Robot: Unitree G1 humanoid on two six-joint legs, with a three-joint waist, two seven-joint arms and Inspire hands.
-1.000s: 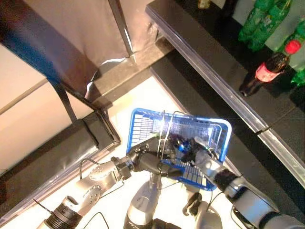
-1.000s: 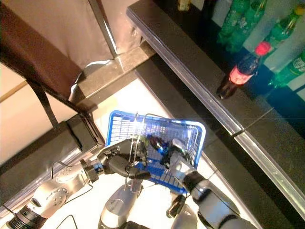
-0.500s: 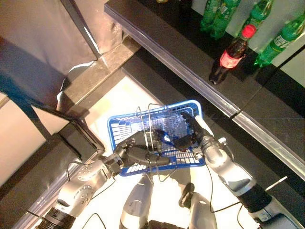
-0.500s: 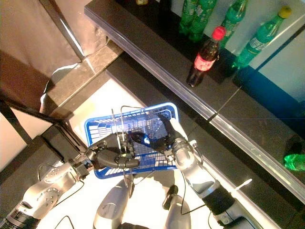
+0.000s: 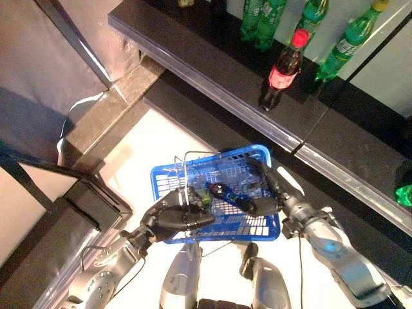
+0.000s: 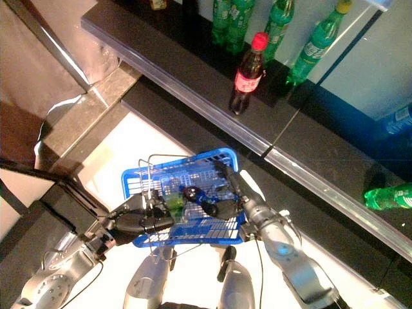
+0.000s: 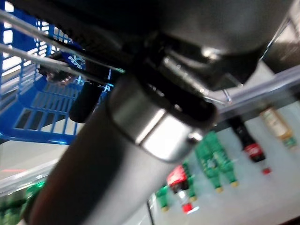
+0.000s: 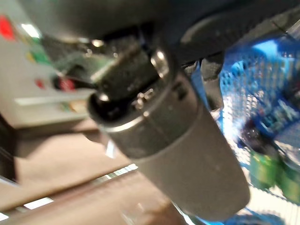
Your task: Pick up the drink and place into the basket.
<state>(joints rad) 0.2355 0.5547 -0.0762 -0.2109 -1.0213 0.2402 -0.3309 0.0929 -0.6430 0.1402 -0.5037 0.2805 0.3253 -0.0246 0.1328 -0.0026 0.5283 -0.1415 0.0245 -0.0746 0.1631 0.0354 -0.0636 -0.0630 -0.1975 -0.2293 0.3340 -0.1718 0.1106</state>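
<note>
The blue plastic basket hangs in front of me by its wire handle, and my left hand is curled round that handle. Inside it, a dark drink bottle with a blue label lies slanted over a green can. My right hand reaches in over the basket's right rim. Its fingers and thumb are spread open at the bottle's far end. In the left wrist view, the same bottle shows behind the basket's mesh.
A dark counter runs across behind the basket. On it stand a cola bottle with a red cap and several green bottles. Another green bottle lies lower at the right. A dark box sits at the left.
The whole view has swung toward the counter. My right hand has drawn back toward the basket's right rim with the bottle lower inside. The left hand keeps its hold on the handle.
</note>
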